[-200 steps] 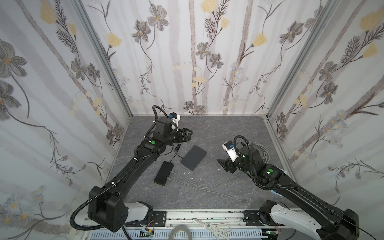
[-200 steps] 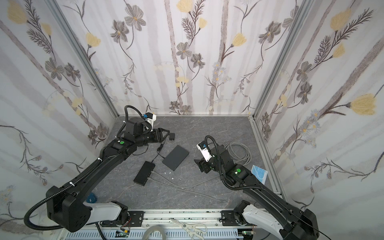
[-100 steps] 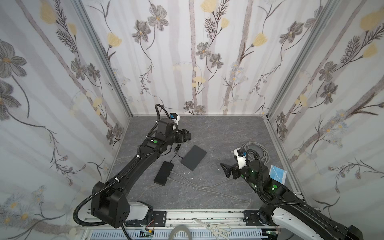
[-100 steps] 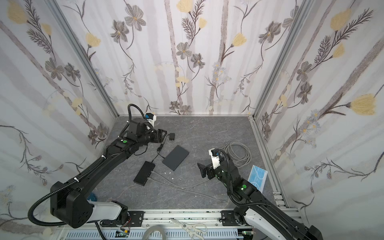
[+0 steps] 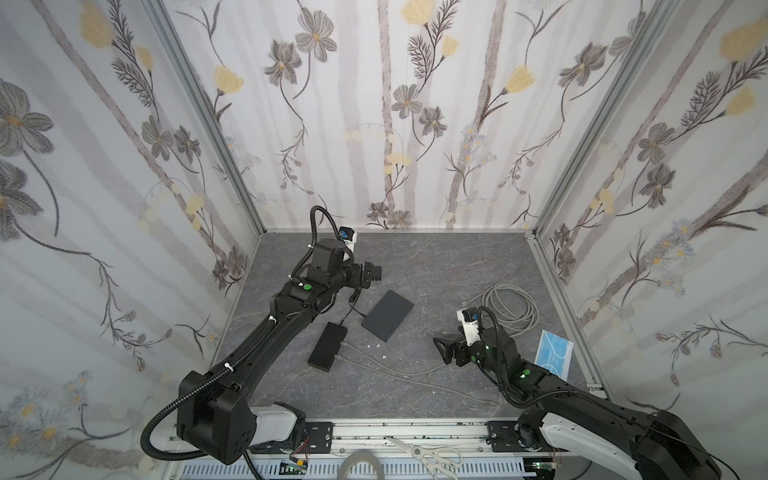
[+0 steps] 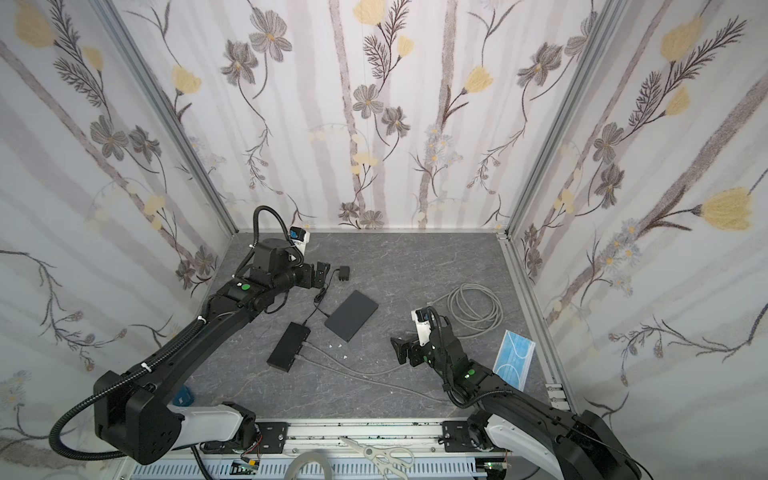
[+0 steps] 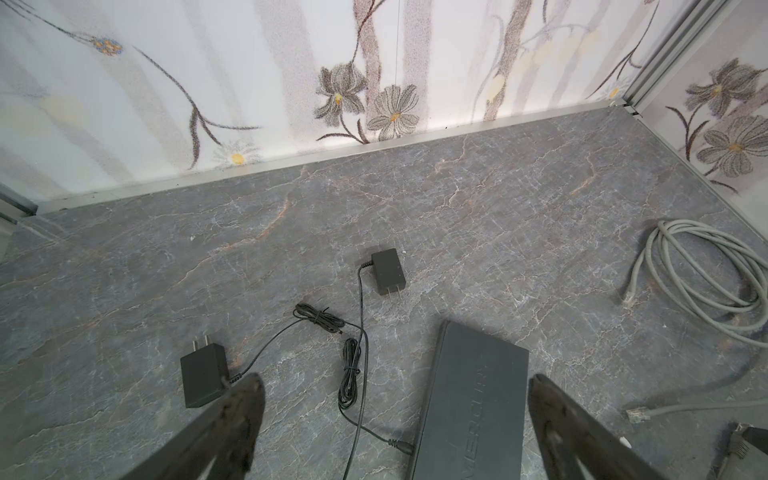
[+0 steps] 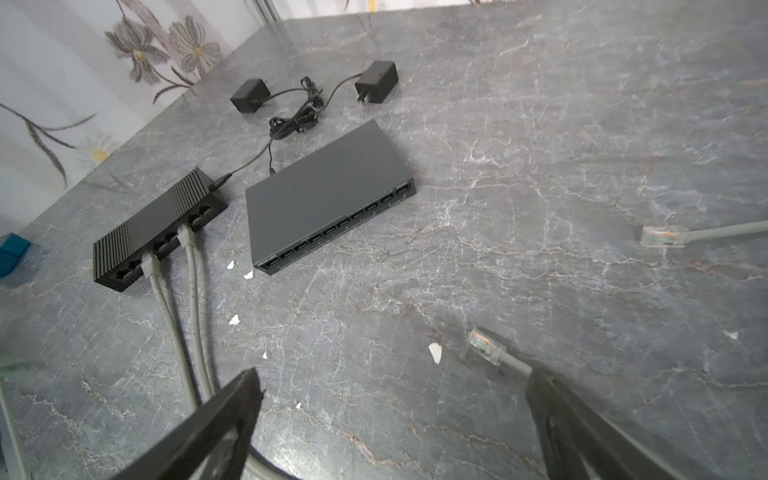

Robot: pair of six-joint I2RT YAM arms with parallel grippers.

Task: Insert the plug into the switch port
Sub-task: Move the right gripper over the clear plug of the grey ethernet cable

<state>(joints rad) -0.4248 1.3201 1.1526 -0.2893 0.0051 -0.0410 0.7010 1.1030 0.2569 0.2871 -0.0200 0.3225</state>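
Grey switch (image 7: 469,374) w/ "MERCU…" logo (image 7: 471,415)

- Left wrist view: the flat switch (image 7: 469,399) runs off the frame edge; its port side is out of sight, its lettering cut short;
- the coiled grey cable (image 7: 706,282) is clipped by the edge as well;
- right wrist view: a blue object (image 8: 10,253) is cut by the edge, kind unclear;
- a loose plug (image 8: 484,347) trails its cable behind a finger (image 8: 582,428) of the right gripper (image 8: 395,376);
- two grey cables (image 8: 172,332) from the ribbed switch (image 8: 158,228) pass behind the other finger;
- port labels on the flat switch are too small to read;
- in a top view a pale ring (image 5: 359,467) is cut by the lower edge; the face mask (image 6: 513,359) has a corner behind the right arm (image 6: 519,399).
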